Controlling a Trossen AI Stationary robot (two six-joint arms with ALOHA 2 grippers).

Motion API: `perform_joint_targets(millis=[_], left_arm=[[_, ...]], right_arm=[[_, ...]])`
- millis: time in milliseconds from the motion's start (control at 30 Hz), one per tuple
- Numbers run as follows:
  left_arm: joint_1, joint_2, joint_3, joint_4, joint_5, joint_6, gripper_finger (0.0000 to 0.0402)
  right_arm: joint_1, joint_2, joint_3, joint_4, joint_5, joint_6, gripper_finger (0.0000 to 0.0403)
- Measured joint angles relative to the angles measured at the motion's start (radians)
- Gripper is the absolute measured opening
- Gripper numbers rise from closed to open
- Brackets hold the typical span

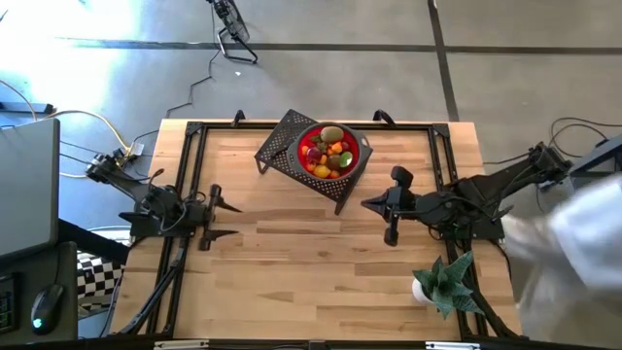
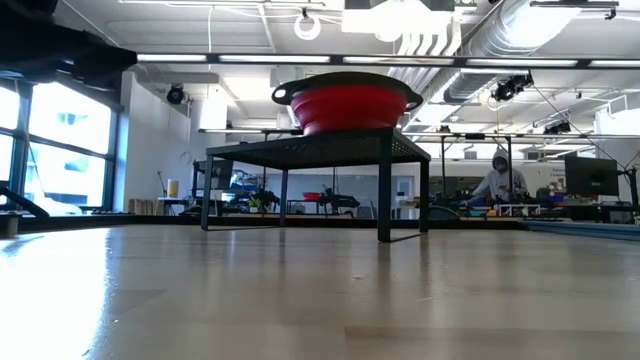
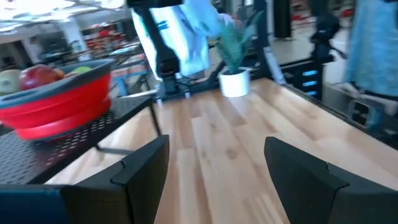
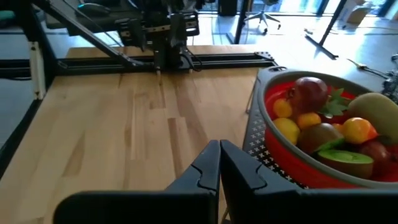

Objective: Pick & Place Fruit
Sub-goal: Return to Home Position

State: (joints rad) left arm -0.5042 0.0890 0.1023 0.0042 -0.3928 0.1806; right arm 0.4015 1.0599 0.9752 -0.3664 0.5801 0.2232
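Several small toy fruits (image 1: 328,151) fill a red bowl (image 1: 362,149) that stands on a black perforated rack (image 1: 282,141) at the table's far middle. In the right wrist view the fruit (image 4: 323,134) lies heaped in the bowl (image 4: 292,163). My left gripper (image 1: 226,220) stands open and empty near the table's left edge, pointing level toward the right. My right gripper (image 1: 369,205) is shut on nothing, just right of the rack's near corner and above the table. The low view shows the bowl (image 2: 345,103) on the rack (image 2: 320,150), and my left gripper at the upper left.
A spiky green plant in a white pot (image 1: 442,282) stands at the table's near right corner. A person in pale clothing (image 1: 573,253) stands beyond the right edge. Black frame rails (image 1: 190,175) run along the table's sides. Bare wood (image 1: 301,262) lies between the arms.
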Motion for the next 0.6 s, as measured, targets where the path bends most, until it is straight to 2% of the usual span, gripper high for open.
perform_joint_targets(millis=[167,333,600], left_arm=[[0.000,-0.088,-0.002,-0.089,0.086,0.006,0.0258],[0.000,-0.083,-0.003,-0.110,0.168,0.017,0.0258],[0.000,-0.083,-0.008,-0.138,0.172,0.009,0.0258]], right_arm=[[0.000,0.000,0.000,-0.001,-0.062,-0.010,0.0004],[0.000,-0.011,0.000,-0.011,-0.112,-0.042,0.0004],[-0.005,-0.159,-0.049,-0.056,-0.142,-0.070,0.0004]])
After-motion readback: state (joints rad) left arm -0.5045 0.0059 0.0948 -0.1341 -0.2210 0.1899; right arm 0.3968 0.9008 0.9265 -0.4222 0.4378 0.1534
